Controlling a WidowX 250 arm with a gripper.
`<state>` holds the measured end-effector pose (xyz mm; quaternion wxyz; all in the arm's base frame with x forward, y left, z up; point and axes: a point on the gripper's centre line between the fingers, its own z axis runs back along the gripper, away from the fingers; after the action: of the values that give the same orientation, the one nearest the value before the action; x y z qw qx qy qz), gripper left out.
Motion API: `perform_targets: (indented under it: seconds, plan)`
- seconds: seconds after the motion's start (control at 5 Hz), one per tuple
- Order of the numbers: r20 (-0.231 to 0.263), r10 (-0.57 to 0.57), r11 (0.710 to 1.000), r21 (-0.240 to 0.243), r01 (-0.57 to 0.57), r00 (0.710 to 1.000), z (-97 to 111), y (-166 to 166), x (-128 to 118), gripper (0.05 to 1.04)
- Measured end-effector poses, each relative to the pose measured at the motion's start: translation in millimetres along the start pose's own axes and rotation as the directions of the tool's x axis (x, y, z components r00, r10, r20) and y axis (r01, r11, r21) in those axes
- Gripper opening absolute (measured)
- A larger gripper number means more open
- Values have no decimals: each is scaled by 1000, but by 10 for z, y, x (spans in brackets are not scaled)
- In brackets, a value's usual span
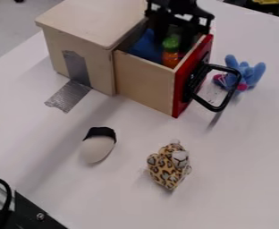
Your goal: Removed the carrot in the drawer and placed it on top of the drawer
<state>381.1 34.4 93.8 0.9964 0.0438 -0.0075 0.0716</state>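
Gripper above an open drawer that holds the carrot.
The black gripper [176,31] hangs over the drawer [143,82], which stands out from a pale wooden cabinet [94,20]. The carrot [171,53], orange with a green top, lies inside the drawer, near its red front [186,85], beside a blue item [146,47]. Whether the jaws are apart or together cannot be told, the dark parts being hard to separate. A black handle [226,68] projects from the red front; a blue plush toy [243,74] with pink parts sits just beyond it. Nearer the camera, a leopard-spotted toy [167,165] and a rounded black-and-pale object [98,145] rest apart on the white table [130,201]. Silver tape [69,96] runs from the cabinet onto the tabletop.
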Motion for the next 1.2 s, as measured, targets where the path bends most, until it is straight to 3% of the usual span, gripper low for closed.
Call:
perform_targets:
  seconds: [0.2,0.4,0.6,0.8,1.0,1.2]
  plan:
    - [61,28,999,-21,-27,998,398,183,11,592]
    - [90,68,998,-14,-67,994,701,458,-36,592]
    - [67,115,992,34,-118,991,767,772,-127,592]
    - [36,153,978,135,-156,988,690,1065,-224,592]
    - [19,192,964,182,-192,981,602,1272,-297,592]
    - [-17,218,961,181,-211,976,425,1388,-301,592]
